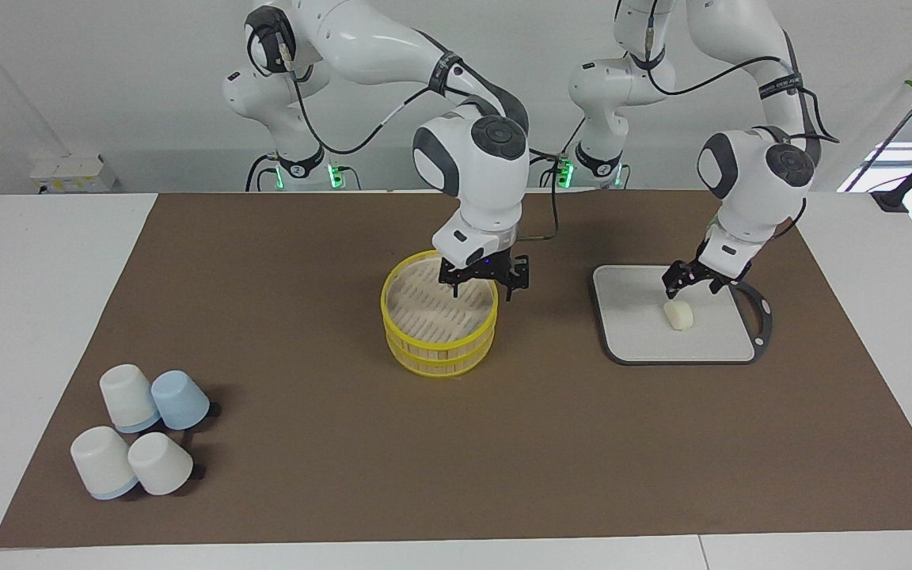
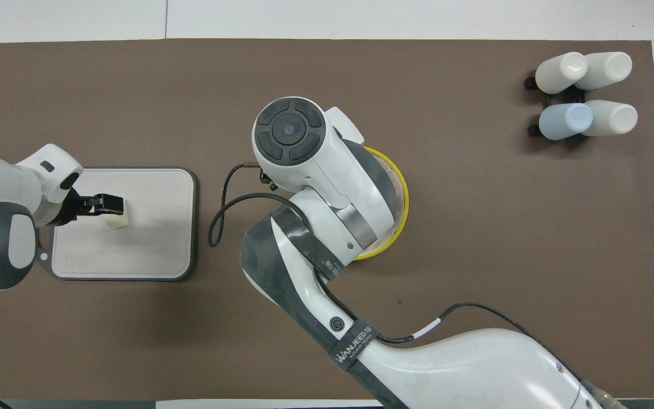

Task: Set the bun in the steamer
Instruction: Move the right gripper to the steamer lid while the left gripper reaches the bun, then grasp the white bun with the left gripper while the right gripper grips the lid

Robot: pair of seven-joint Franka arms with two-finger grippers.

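Note:
The bun (image 1: 679,315) lies on the grey-rimmed board (image 1: 701,340) toward the left arm's end of the table; it also shows in the overhead view (image 2: 117,220). My left gripper (image 1: 691,290) is open and hangs just over the bun, with one fingertip close to the bun's top; it shows over the bun in the overhead view (image 2: 110,205) too. The steamer (image 1: 440,336), two yellow-rimmed bamboo tiers, stands mid-table with a bare slatted floor. My right gripper (image 1: 484,290) is open and empty over the steamer's rim on the board's side. In the overhead view the right arm hides most of the steamer (image 2: 399,190).
Several upturned cups (image 1: 143,431), white and pale blue, lie grouped at the right arm's end, farther from the robots; they also show in the overhead view (image 2: 585,94). A brown mat (image 1: 305,443) covers the table.

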